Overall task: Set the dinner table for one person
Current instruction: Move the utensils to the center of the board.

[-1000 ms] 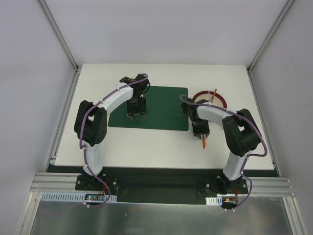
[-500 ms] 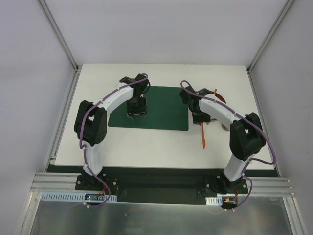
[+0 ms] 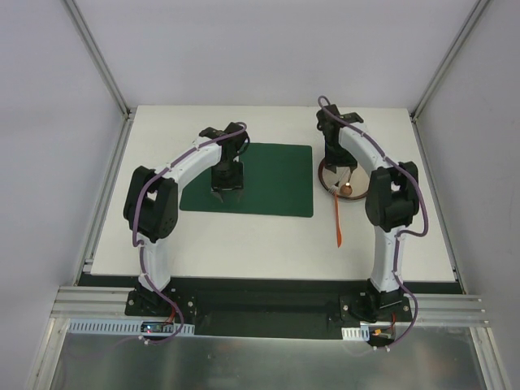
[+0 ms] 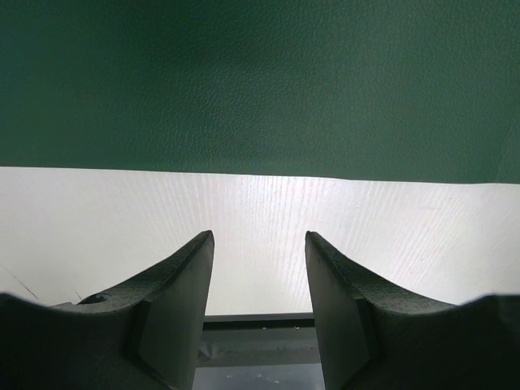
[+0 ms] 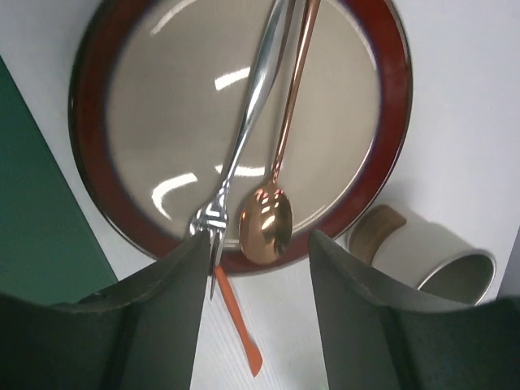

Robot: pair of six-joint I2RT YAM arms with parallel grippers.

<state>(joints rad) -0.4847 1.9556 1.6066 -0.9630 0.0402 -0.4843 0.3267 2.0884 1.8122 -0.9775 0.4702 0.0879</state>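
We are hovering our right end effector (image 5: 257, 240), spread wide and empty, over the plate (image 5: 89, 122) on the tabletop (image 3: 244, 244) just right of the placemat (image 3: 272, 175). The fork (image 5: 252, 106) and spoon (image 5: 265, 219) are lying on it, handles pointing away. Our left end effector (image 4: 258, 240), likewise spread, is hanging over the placemat's near edge.

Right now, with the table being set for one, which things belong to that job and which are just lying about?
Belong to the job:
table
green placemat
plate
fork and spoon, both lying on the plate
cup
orange utensil near the plate

Not part of it, only the rig:
frame posts
purple cables on the arms
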